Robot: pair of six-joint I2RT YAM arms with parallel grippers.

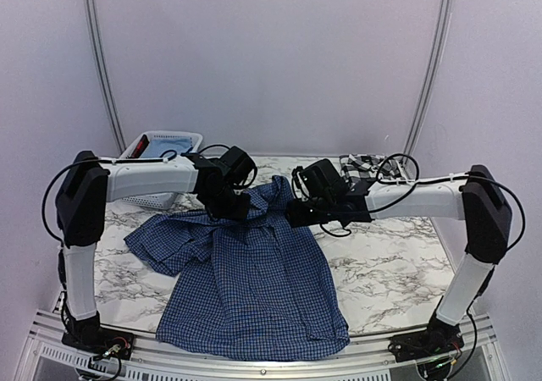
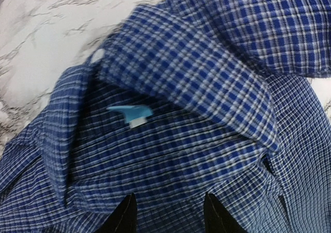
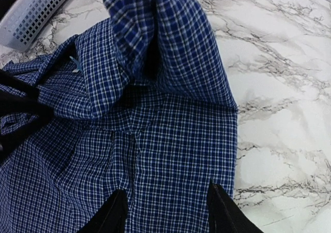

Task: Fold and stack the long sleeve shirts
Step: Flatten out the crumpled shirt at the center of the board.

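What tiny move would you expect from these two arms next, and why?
Probably lowering both pairs of jaws onto the blue checked shirt and pinching it near the collar. Both stand open just above the cloth, holding nothing, and the shirt lies spread out on the marble table, crumpled at the top, not yet folded.

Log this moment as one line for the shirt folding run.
dark blue shirt: lying unfolded on marble table | left gripper: open over collar | right gripper: open over same shirt | basket: far left
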